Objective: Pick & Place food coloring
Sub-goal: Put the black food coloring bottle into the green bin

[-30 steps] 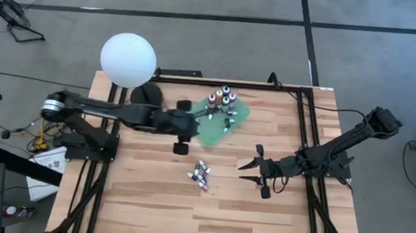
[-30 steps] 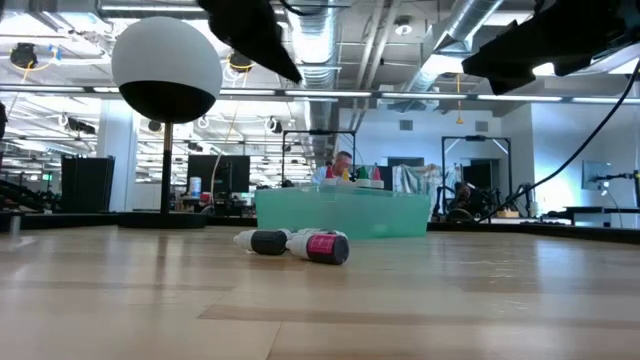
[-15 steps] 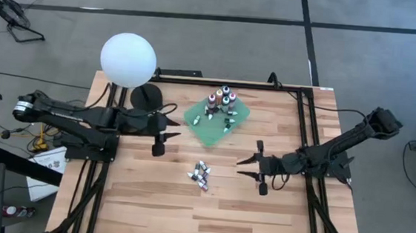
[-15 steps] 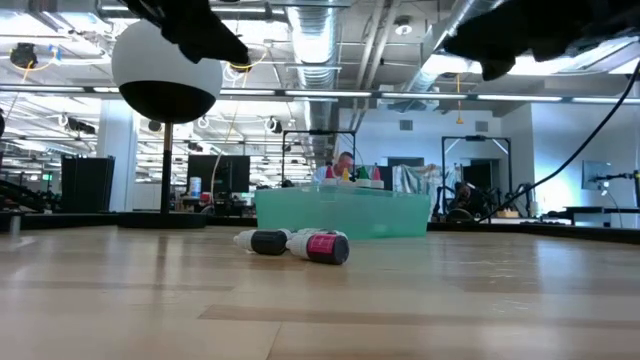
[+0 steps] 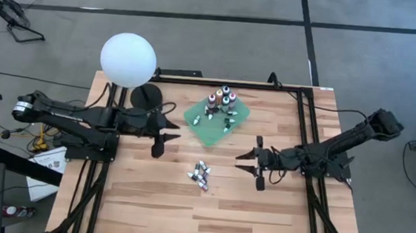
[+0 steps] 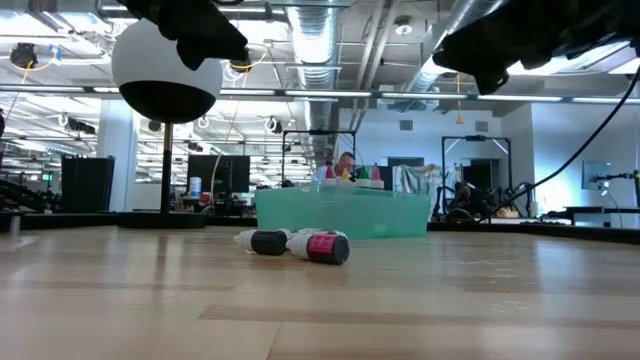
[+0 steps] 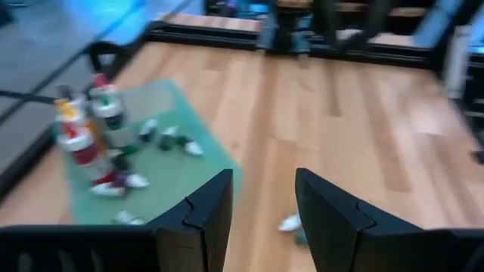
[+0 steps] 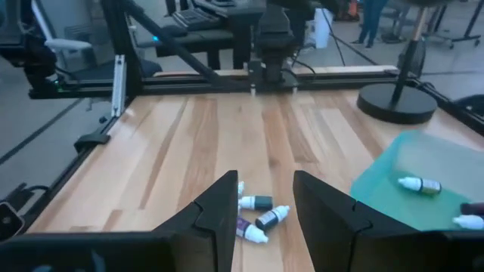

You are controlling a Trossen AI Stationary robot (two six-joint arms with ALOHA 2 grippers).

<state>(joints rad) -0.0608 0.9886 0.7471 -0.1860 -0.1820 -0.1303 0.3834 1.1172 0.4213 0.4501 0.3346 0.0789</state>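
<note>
Several bottles (image 5: pixel 222 101) are already sitting in the green bin (image 5: pixel 208 128), while a small cluster (image 5: pixel 200 175) is lying on the bare table (image 5: pixel 142 201) waiting to be moved. The right gripper (image 5: pixel 249 162) is hovering with fingers spread and empty, the cluster just ahead of it. The left gripper (image 5: pixel 166 132) is moving, also spread and empty, beside the bin.
</note>
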